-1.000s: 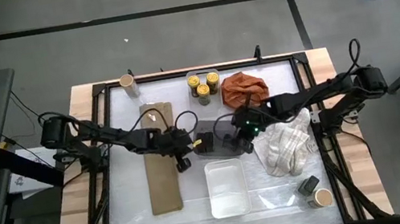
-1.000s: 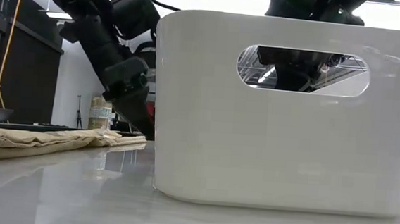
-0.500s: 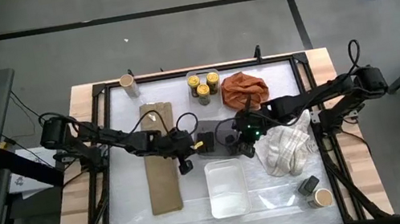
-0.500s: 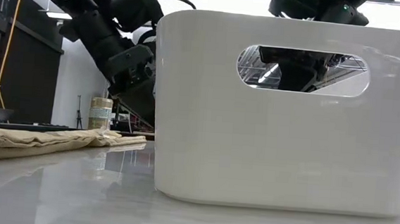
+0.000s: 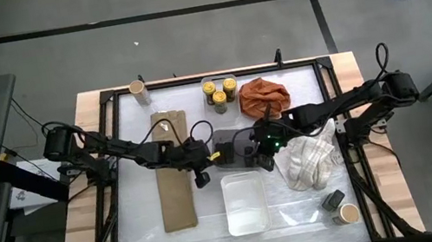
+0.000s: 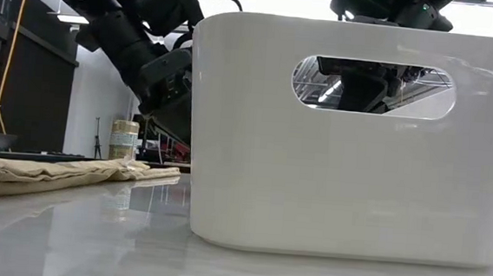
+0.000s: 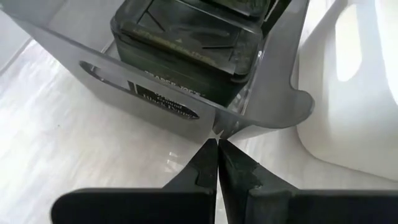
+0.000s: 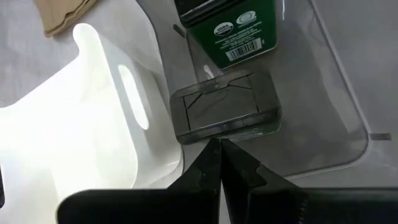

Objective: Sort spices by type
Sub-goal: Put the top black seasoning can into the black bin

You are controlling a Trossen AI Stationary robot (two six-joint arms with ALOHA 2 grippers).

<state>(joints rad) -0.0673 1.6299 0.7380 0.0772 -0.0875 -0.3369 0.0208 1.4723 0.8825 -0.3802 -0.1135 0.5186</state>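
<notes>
High view shows you both grippers clenched empty at the grey tray (image 5: 232,146), left gripper (image 5: 205,160) beside it, right gripper (image 5: 259,154) over its tins (image 8: 224,107).

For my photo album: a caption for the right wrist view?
Shut right gripper above a grey bin holding two dark tins.

— What colours sit right by the left gripper (image 7: 217,163)?

— Its fingers are black, closed. Just ahead of them is a smoky grey translucent tray (image 7: 273,93), holding a dark grey tin (image 7: 186,46) with a black label in pale lettering.

— And by the right gripper (image 8: 219,163)?

— Black too. Before it lies another dark grey tin (image 8: 224,107), and past that one a green tin (image 8: 239,31) with a white barcode patch. Beside them, a plain white bin (image 8: 81,149). Farther off: yellow-lidded jars (image 5: 218,91), a rust-orange cloth (image 5: 262,94), a tan cloth (image 5: 174,181).
</notes>
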